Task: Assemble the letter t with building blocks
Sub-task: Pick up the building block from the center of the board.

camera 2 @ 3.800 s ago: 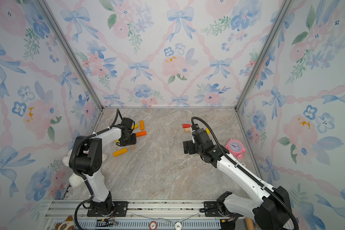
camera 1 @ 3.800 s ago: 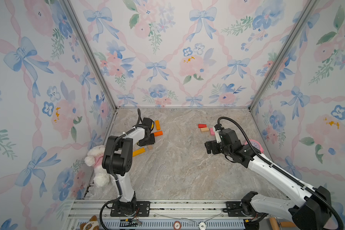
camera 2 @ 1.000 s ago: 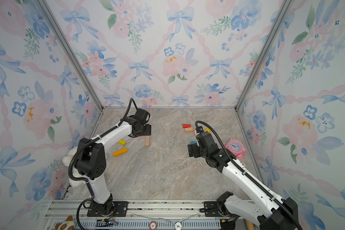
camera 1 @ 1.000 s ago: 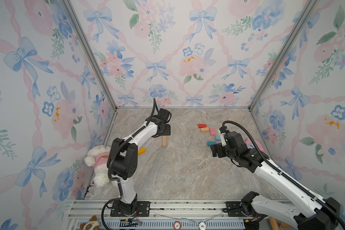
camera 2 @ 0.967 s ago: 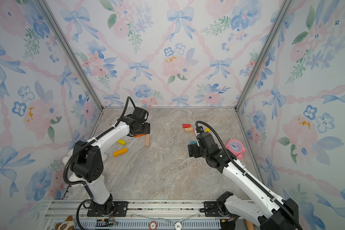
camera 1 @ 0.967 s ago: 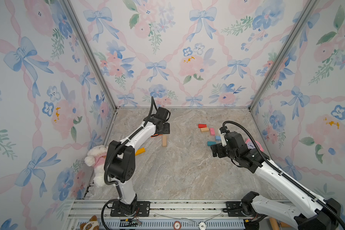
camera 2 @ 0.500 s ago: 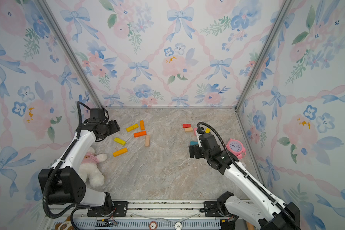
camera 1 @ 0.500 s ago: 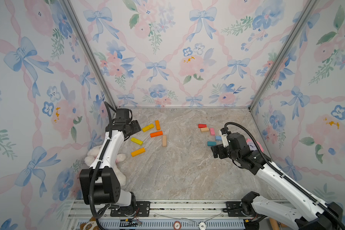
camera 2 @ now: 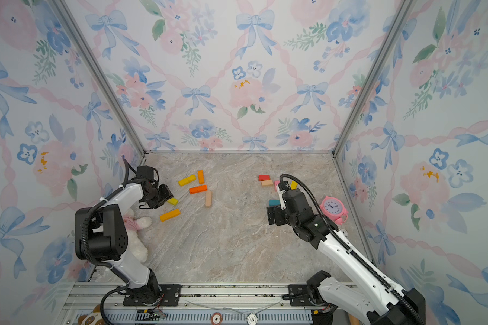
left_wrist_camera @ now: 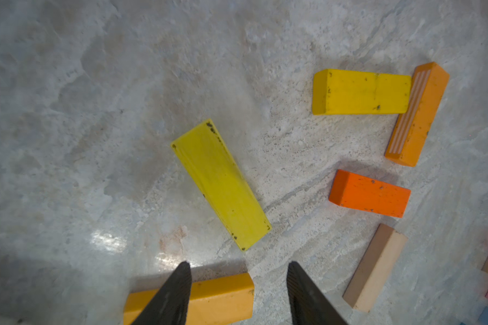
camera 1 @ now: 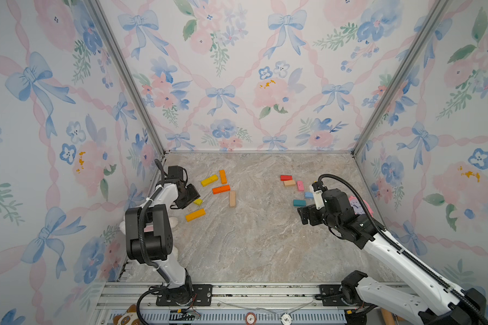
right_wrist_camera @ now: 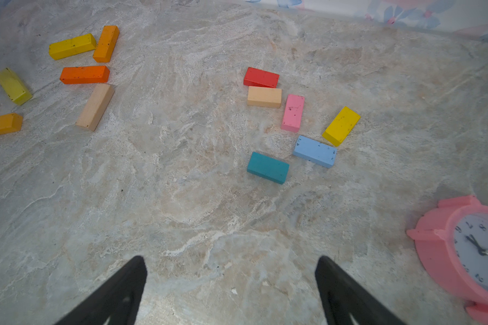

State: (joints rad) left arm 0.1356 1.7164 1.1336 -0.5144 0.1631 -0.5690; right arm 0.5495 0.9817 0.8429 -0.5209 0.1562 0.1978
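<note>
- A small booth papered with pastel wallpaper [camera 1: 237,84] of blue bows and pink flowers encloses a grey-beige marbled counter [camera 1: 251,247], seen from above.
- Two black-and-white robot arms reach in from a metal rail at the near edge, one on each side.
- The left hand [camera 1: 193,197] sits low near the left wall. Its two dark fingers are parted and hold nothing.
- A lime-yellow block [camera 1: 197,201] lies just beside that hand.
- An amber block [camera 1: 195,215] lies a little nearer the rail. In the left wrist view one finger [left_wrist_camera: 166,298] crosses in front of it.
- Farther in, a long yellow block [camera 1: 209,180] rests with one end against the side of a light orange block [camera 1: 223,176].
- Below these lies a deep orange block [camera 1: 221,189], with a tan block [camera 1: 232,198] just beside its end.
- On the right half of the counter is a second loose group of shorter pieces.
- In that group a red block [camera 1: 286,177] has a peach block [camera 1: 289,183] just beside it. A pink block [camera 1: 300,185], a short yellow block [camera 2: 293,185], a blue block [camera 1: 308,194] and a teal block [camera 1: 299,202] lie close by.
- Every block lies flat on the counter.
- The right hand [camera 1: 303,215] hangs near the teal block over bare counter. Its fingers are spread wide and empty.
- A pink alarm clock [camera 2: 333,209] lies by the right wall, beside the right arm.
- A white plush toy [camera 2: 137,225] lies by the left wall, partly behind the left arm.
</note>
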